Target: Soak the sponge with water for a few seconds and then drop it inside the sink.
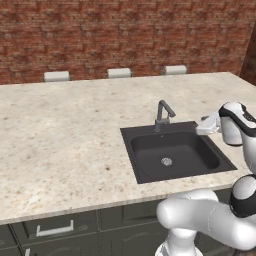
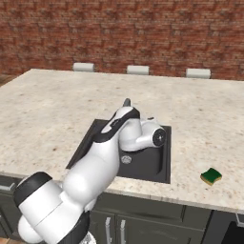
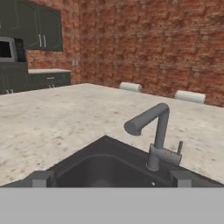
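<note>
On the speckled counter (image 1: 60, 135), a brick wall (image 1: 125, 35) behind

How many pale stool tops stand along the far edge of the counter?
3: left stool top, middle stool top, right stool top, in a row behind the counter, before the brick wall. More may be beyond view.

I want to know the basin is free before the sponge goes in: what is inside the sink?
Inside the sink, the left base view shows a round silver drain on a bare dark floor. No water runs from the faucet. In the right base view the arm covers much of the basin.
</note>
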### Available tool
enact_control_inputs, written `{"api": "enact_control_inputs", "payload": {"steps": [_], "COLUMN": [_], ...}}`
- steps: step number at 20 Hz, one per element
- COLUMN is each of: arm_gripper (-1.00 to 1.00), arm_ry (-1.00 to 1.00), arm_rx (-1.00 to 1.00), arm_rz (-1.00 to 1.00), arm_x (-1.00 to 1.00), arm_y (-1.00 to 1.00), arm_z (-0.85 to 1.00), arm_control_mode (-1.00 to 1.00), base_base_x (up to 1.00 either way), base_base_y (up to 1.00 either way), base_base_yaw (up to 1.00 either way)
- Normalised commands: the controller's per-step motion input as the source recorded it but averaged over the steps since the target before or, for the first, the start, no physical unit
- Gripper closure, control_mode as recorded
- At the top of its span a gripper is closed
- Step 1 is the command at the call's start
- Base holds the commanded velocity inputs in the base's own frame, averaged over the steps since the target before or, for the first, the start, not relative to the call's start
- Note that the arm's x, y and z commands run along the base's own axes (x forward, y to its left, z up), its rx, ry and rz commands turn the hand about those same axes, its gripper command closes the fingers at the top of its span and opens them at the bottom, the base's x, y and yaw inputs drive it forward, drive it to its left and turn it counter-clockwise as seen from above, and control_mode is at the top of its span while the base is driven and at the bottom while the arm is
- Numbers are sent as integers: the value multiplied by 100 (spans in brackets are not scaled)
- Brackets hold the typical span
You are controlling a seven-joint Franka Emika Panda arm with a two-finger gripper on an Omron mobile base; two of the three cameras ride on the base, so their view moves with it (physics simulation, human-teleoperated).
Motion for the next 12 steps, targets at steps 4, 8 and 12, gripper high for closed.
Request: {"api": "enact_control_inputs", "payload": {"steps": [4,8,12], "arm_gripper": [-100,-100,-100], "arm_ry": [9,3,0], "arm_rx": [0,0,0], "arm_rz": [0,0,0], "arm_x": [22,21,28], "arm_y": [0,3,4], "arm_z": [-36,-24,-18], "arm_control_mode": [-100,-100,-100], "base_base_x": [0,0,0], "base_base_y": [0,0,0], "base_base_yaw": [0,0,0]}}
